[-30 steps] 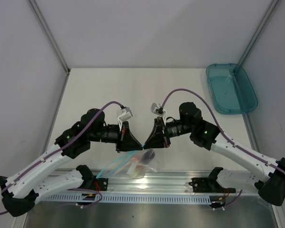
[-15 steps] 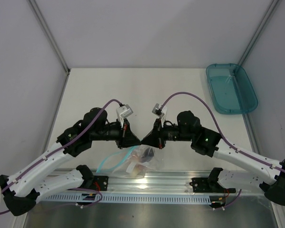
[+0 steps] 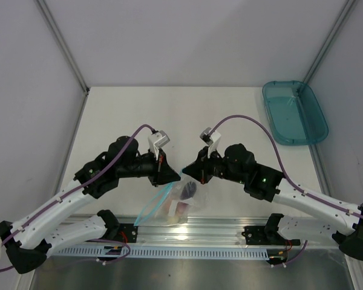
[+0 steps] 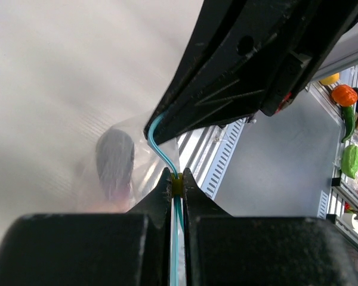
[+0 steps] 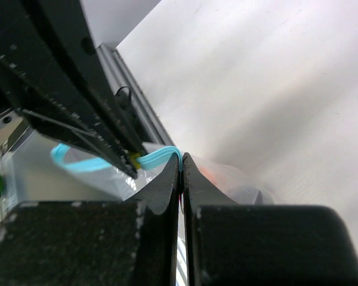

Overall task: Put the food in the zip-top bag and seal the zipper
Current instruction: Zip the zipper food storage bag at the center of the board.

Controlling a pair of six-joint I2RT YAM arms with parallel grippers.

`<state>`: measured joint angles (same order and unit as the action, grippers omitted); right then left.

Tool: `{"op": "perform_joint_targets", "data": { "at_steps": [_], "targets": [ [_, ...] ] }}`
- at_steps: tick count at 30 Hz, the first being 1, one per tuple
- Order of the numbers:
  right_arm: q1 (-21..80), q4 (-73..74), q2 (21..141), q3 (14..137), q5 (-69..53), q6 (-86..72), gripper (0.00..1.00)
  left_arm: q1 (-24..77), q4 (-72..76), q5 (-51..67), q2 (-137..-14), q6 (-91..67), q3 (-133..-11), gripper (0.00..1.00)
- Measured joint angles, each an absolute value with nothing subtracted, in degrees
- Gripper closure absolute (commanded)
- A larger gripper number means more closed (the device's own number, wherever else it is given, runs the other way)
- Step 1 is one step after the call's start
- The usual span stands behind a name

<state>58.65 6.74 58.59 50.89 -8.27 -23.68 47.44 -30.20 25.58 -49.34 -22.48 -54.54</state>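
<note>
Right, both arms are nose to nose just behind the aluminium rail (image 3: pixel 218 228), a ribbed silver bar. The left gripper (image 3: pixel 176 176) and the right gripper (image 3: pixel 184 173) almost touch tip to tip above it. The clear zip-top bag (image 3: pixel 172 205) hangs under them, crinkly and glossy, its lower end reaching down to the rail's far edge. I cannot tell whether it rests on the table (image 3: pixel 169 115).

On the left wrist camera the black fingers are pressed flat together, with the zipper (image 4: pixel 158 148) pinched between them. It is a thin teal-blue ribbon, and it curves up and away towards the other gripper's wedge-shaped tip. The right wrist camera shows the same on that side. The jaws are squeezed to a sliver, and the teal strip bends in a soft arc straight into the fingertips. So each gripper is clamped on the zipper, only a short bowed stretch apart.

The food sits inside the bag. A smooth, oblong dark purple piece (image 3: pixel 189 190) lies high up just under the right gripper. A peach-pink piece (image 3: pixel 181 209) lies lower, closer to the rail, blurred behind the plastic.

Far beyond the rail, off to the right, is the translucent teal tray (image 3: pixel 294 112), rounded at the corners and well clear of everything.
</note>
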Motion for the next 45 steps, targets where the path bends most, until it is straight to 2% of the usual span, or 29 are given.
{"op": "perform_joint_targets", "data": {
  "at_steps": [9, 31, 37, 38, 39, 42, 45],
  "targets": [
    [58.7, 7.6, 58.1, 50.7, -2.3, -23.8, 1.00, 47.5, -30.7, 25.7, -48.8, -22.5, -54.5, 0.99],
    [58.6, 11.5, 56.4, 50.7, 2.5, -22.9, 1.00, 47.7, -34.1, 25.5, -46.0, -22.5, -54.5, 0.99],
    [55.7, 11.6, 55.6, 50.7, -3.2, -19.4, 1.00, 47.9, -34.2, 25.9, -45.9, -22.4, -54.5, 0.99],
    [55.2, 11.6, 55.6, 50.7, -5.0, -18.5, 0.97, 47.9, -34.2, 26.2, -45.8, -22.5, -54.5, 0.99],
    [54.7, 11.8, 55.7, 50.7, -7.1, -17.3, 0.78, 48.0, -34.2, 26.4, -45.7, -22.4, -54.5, 1.00],
    [54.1, 14.1, 57.4, 52.8, -12.1, -14.3, 0.49, 48.2, -34.2, 27.9, -45.5, -22.4, -54.5, 0.99],
    [54.0, 17.5, 60.1, 56.5, -17.0, -10.3, 0.39, 48.3, -34.0, 29.2, -45.5, -22.2, -54.1, 0.99]
  ]
}}
